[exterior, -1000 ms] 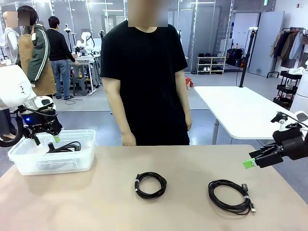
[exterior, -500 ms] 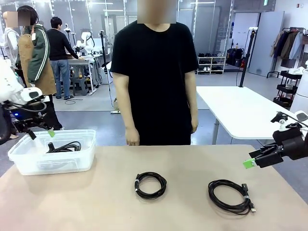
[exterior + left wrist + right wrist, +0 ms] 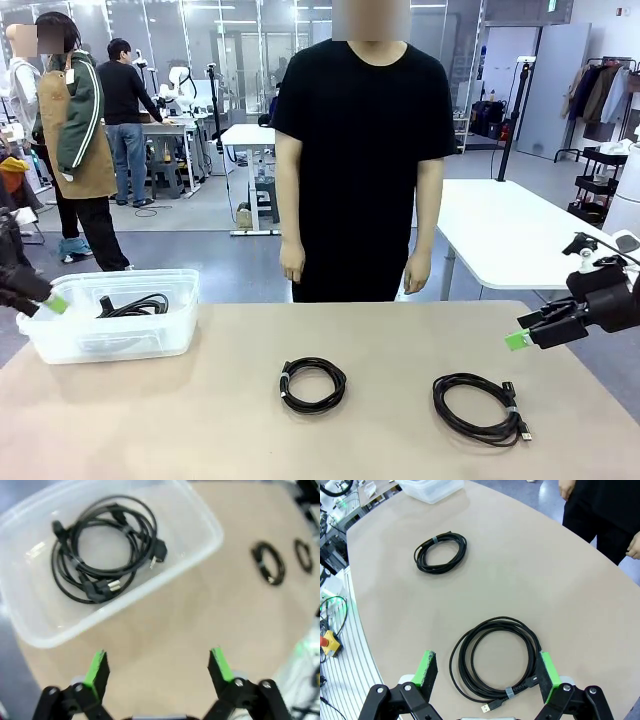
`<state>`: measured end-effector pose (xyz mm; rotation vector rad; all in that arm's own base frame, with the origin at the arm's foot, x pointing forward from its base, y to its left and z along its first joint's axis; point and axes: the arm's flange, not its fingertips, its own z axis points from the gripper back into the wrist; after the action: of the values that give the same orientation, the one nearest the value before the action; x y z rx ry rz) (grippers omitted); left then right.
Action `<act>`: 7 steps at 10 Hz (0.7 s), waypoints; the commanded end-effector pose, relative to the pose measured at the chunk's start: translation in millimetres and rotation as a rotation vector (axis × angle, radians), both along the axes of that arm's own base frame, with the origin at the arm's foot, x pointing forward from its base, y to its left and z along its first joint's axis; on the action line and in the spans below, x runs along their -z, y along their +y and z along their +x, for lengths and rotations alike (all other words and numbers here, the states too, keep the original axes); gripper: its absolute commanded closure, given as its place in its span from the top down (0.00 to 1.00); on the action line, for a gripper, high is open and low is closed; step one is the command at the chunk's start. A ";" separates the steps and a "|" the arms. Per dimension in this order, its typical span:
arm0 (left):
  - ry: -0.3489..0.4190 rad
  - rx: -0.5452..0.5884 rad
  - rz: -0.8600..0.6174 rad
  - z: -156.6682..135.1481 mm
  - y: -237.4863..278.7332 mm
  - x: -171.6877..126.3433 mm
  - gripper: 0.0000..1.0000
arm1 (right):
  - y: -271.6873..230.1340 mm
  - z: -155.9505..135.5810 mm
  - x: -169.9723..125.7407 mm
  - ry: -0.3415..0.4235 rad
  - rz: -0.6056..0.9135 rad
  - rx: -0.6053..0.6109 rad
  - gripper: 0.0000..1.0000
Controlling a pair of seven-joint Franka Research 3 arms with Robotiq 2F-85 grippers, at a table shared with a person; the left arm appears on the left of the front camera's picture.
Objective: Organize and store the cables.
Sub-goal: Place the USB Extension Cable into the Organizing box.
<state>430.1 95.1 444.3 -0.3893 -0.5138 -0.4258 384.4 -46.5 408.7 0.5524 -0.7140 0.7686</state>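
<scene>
Tabletop first: broad, tan and rounded at the corners, with plenty of bare surface between the things on it; the person stands at the far edge with both hands hanging down off the table, so the middle is free for a reach from either side; the clear plastic bin sits at the left end, close to the left edge, lid off, and holds two wound cables, which I judge to be the finished part of the job, though they are wound together there and the tangle is hard to separate; two coils are left out on the open surface; the larger coil lies toward the right front, fairly near the robot's edge; the smaller banded coil lies about mid-table, well apart from the other coil and from the bin; so roughly half looks done, with two pick-ups and carries to go; the right gripper hovers above the larger coil near the right edge, fingers spread wide with nothing between them; the left gripper hangs just outside the bin by the left edge, fingers spread fully and empty; any carry must clear the bin's wall.
</scene>
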 end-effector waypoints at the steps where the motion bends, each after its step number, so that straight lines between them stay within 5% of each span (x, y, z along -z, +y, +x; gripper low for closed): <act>1: -0.164 0.140 0.009 -29.4 2.7 7.2 1.00 | 1.3 0.7 -1.4 0.010 -0.004 0.025 1.00; 4: -0.262 0.187 0.023 -74.8 2.9 -5.5 1.00 | 1.3 0.7 -1.4 0.010 -0.004 0.025 1.00; 6: -0.160 0.230 0.051 -72.5 14.2 -7.6 1.00 | 1.3 0.7 -1.4 0.010 -0.004 0.025 1.00; 7: -0.239 0.190 0.038 -68.0 6.2 -10.9 1.00 | 1.3 0.7 -1.4 0.010 -0.004 0.025 1.00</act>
<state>358.4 104.6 455.4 -0.3606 -0.6877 -0.6801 384.5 -46.9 408.5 0.5519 -0.7138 0.7674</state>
